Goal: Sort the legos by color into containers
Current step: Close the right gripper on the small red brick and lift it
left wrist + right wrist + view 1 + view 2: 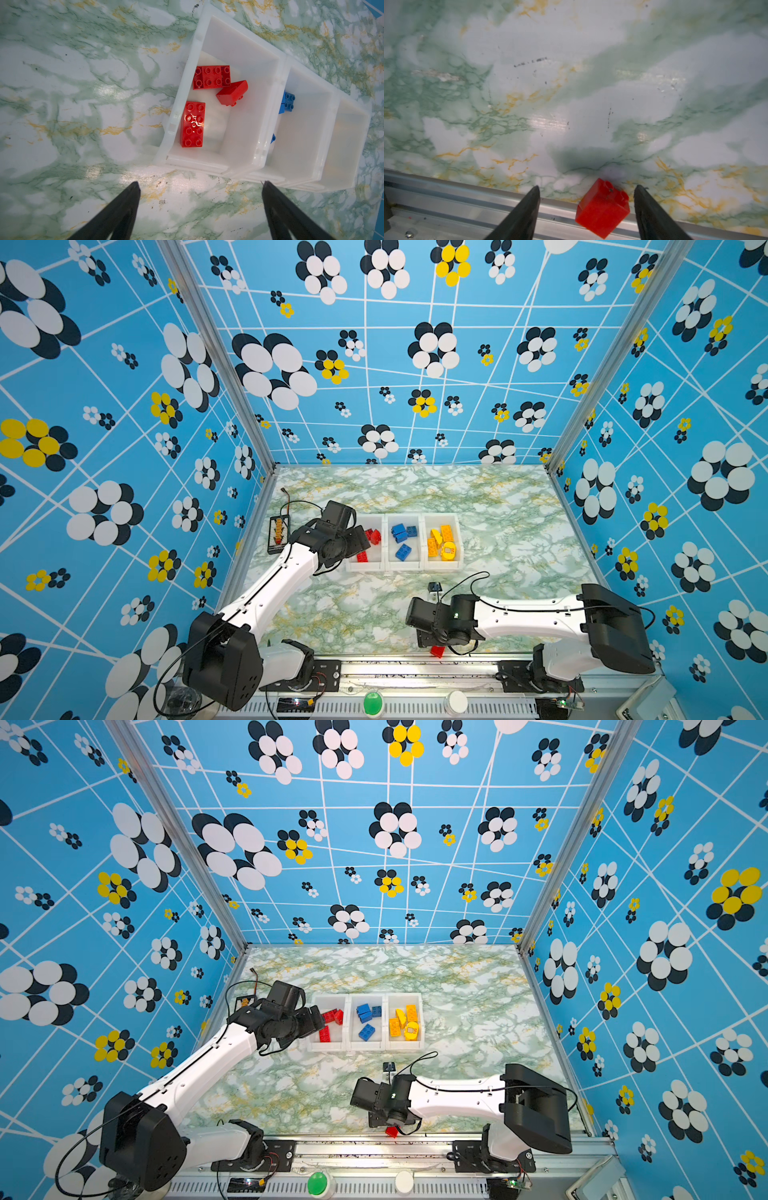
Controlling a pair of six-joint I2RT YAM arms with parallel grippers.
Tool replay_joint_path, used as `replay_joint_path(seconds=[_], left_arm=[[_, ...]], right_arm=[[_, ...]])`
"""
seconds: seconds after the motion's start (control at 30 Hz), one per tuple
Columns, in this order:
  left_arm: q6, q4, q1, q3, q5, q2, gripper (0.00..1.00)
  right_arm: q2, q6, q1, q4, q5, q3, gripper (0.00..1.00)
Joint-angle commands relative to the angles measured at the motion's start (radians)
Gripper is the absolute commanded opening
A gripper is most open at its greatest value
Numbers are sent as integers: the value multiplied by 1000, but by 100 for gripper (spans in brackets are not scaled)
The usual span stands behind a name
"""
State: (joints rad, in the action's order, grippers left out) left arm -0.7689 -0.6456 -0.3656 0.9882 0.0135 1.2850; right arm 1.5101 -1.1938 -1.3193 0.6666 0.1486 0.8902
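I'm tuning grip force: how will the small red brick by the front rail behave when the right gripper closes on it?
The small red brick looks like rigid moulded plastic, so it probably won't deform. Its glossy faces may slip in the right gripper. It lies askew between the open jaws, partly over the metal rail, so it may twist as they close.

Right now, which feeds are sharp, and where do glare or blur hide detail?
Left wrist view: sharp, glare spot on the long red brick in the end bin. Right wrist view: table soft, small red brick readable, dark shadow beside it. Both top views: evenly lit, sharp, wide-angle stretch at edges.
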Motion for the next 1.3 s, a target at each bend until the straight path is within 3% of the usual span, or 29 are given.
replay_joint_path(seconds=[0.0,0.17,0.43,0.87,1.27], left_arm=[[13,0,9,-12,10,-21,93],[14,-2,10,-9,8,-19,94],[17,-12,11,-11,9,-22,94],[17,-18,11,-16,8,-25,94],[16,-21,12,-19,7,-27,95]], right_arm=[[-10,-24,-4,57,-2,-17,74],[9,-38,-24,34,-85,-9,79],[74,-81,-26,34,-146,10,78],[127,-104,-24,-7,-120,-6,68],[124,-93,-11,14,-91,2,39]])
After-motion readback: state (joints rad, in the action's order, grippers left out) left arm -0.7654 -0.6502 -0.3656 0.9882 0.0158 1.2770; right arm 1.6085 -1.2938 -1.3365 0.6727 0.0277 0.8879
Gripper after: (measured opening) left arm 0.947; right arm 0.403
